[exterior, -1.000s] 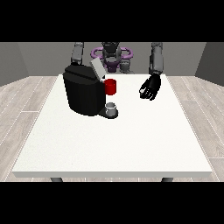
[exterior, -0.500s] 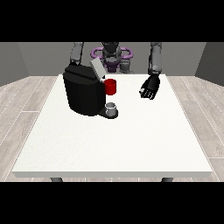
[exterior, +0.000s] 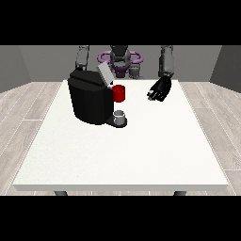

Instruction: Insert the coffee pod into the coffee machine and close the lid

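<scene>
Front view shows my hand at the view's right (exterior: 159, 90) above the table (exterior: 141, 150), fingers relaxed, holding nothing. Coffee machine (exterior: 89, 99) sits well apart from it, lid (exterior: 104, 74) raised.

The hand at the view's right (exterior: 159, 90) seems to have risen slightly.

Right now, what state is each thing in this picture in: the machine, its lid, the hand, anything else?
Coffee machine: upright on the table, towards the view's left.
Lid: raised, tilted open.
Red thing at the machine: sits at its front, under the lid.
Grey thing: stands on the machine's base; can't tell if it's the pod.
Hand at the view's right: above the table, holding nothing.
</scene>
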